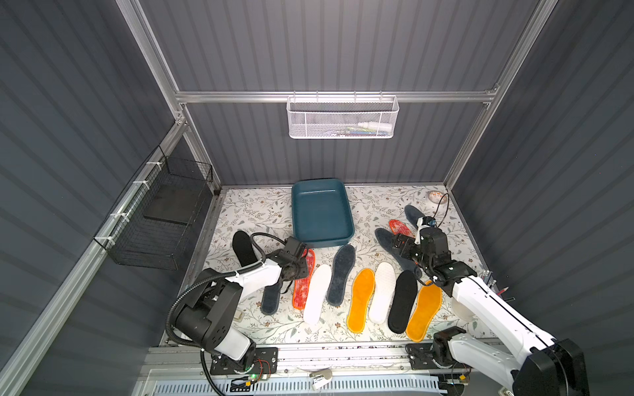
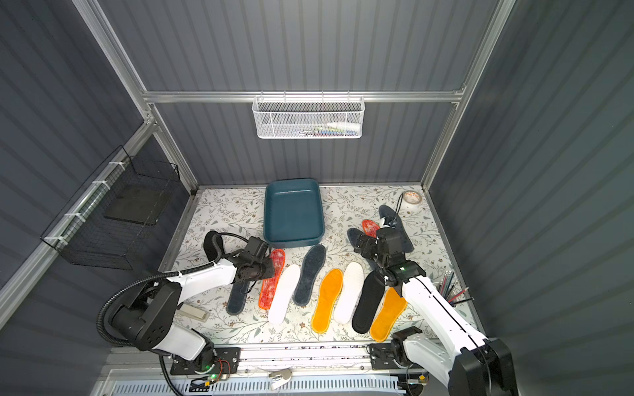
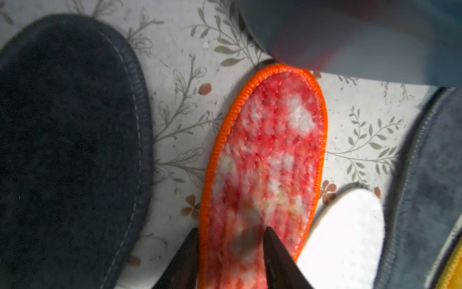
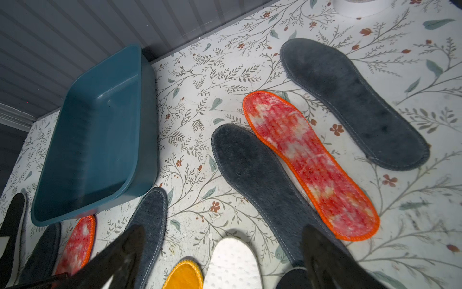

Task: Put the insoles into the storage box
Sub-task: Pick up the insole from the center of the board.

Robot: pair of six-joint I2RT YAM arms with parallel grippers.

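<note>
- Teal storage box (image 1: 322,212) sits at the back of the counter (image 1: 247,209); the insoles (image 1: 360,300) lie outside it.
- Left gripper (image 3: 231,232), jaws slightly apart, straddles the edge of the red-orange insole (image 3: 265,155).
- Right gripper (image 4: 223,229) hangs wide open over a grey insole (image 4: 262,180).

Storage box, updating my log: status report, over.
Left gripper part open, straddling edge of red-orange insole. Right gripper wide open, empty. Storage box empty; nothing blocking it.

red-orange insole (image 1: 302,291): partly hidden by left arm (image 1: 260,274) | white basket (image 1: 343,120) contents: unclear
</note>
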